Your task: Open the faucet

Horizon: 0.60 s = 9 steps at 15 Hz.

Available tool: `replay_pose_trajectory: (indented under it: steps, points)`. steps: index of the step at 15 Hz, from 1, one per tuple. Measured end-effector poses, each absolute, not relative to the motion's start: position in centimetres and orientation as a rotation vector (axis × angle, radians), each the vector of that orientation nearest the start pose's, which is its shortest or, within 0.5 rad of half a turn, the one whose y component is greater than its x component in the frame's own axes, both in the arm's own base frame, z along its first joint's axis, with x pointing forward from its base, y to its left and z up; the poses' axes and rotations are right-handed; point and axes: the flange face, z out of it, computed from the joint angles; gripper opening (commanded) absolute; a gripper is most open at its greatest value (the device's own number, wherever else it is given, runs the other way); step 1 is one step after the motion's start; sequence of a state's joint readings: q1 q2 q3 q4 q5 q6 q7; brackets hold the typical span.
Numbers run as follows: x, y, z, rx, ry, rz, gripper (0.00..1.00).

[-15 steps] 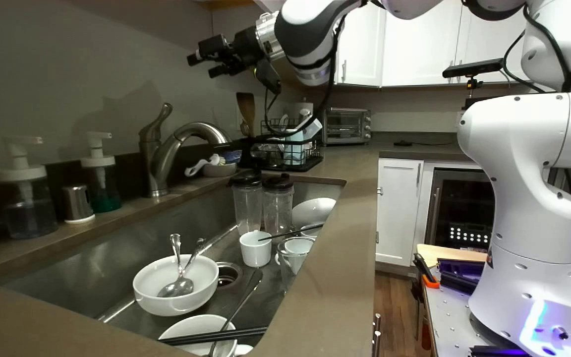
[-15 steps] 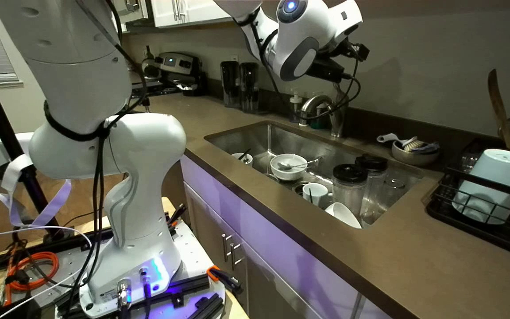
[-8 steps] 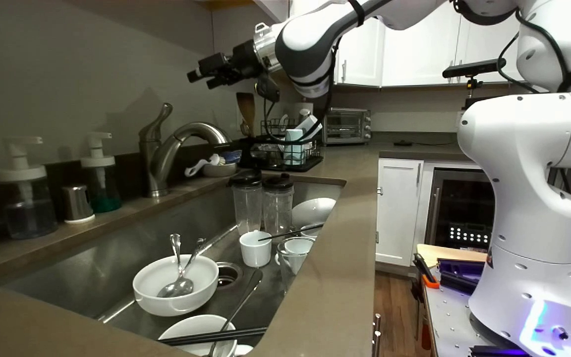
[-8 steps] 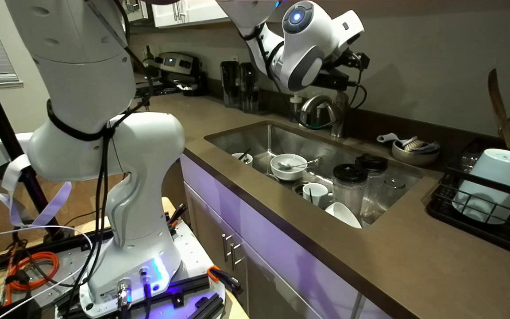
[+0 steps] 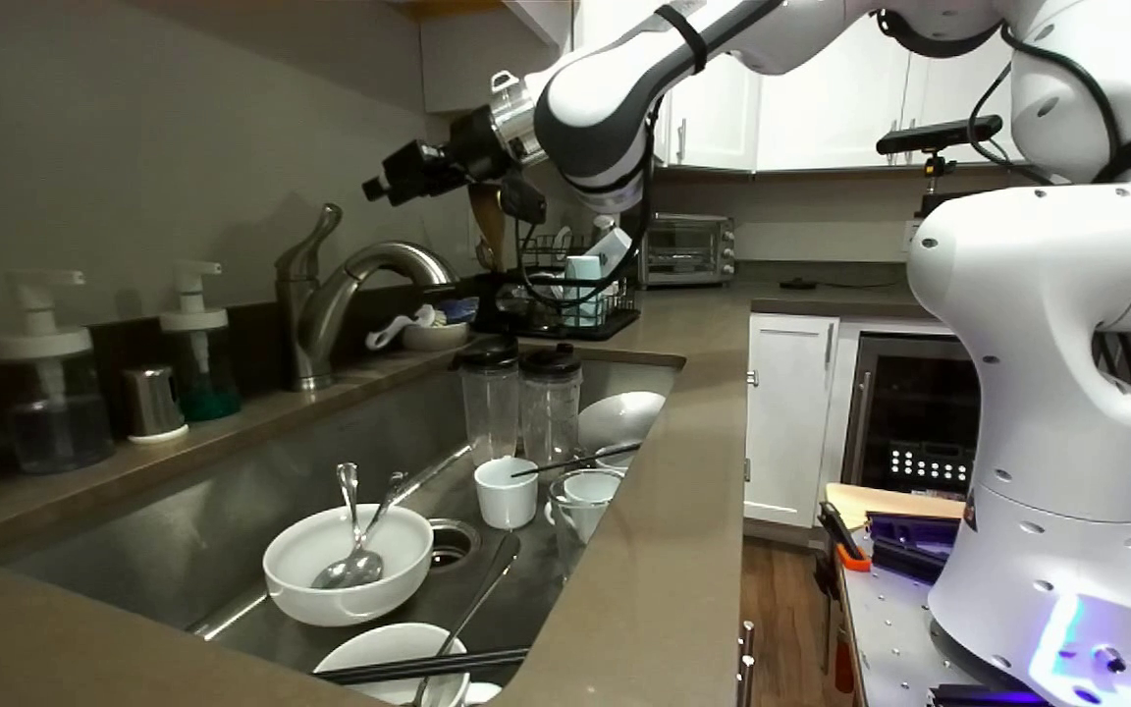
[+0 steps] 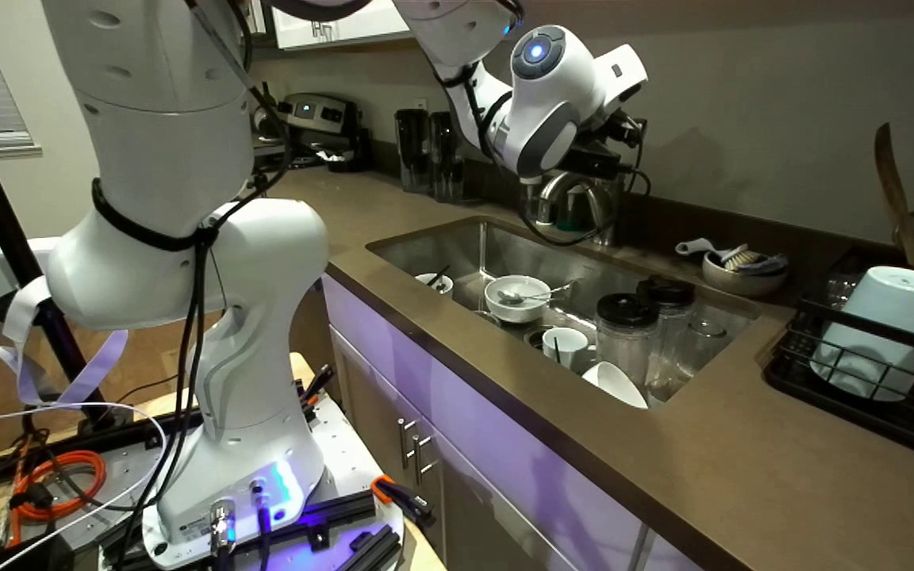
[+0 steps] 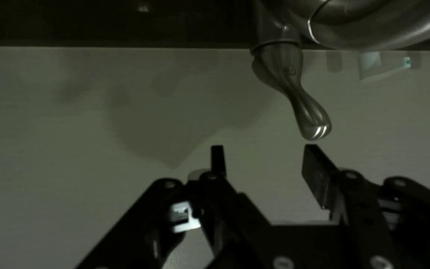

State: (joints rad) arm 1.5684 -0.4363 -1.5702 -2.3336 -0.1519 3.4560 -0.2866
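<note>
Claw [image 7: 264, 160] lower, nearer faucet [image 5: 328, 309]; wrist view alone shows fingers [image 7: 318, 173] parted.

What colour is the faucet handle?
Silver-grey metal. The handle shows best in the wrist view.

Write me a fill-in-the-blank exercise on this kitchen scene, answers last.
In the wrist view, the hand is ____ rather than shut.
Two spoons rest in a white ____.
The two tall clear containers have ____ lids.
Counting the pump dispensers near the faucet gives ____.
Missing words: open; bowl; black; two.
</note>
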Motion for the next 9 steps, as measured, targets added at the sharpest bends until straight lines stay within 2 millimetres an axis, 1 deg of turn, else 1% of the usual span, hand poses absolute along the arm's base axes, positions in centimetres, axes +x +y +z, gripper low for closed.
replay_pose_trajectory:
  steps: [3, 5, 7, 9]
  points:
    - [55.7, -4.1, 46.5, -2.464, -0.233, -1.638, 0.07]
    - [56.2, -3.8, 46.1, -2.467, -0.242, -1.63, 0.02]
    - [56.6, -3.3, 45.4, -2.475, -0.26, -1.617, 0.0]
    - [57.0, -2.7, 44.5, -2.487, -0.29, -1.6, 0.03]
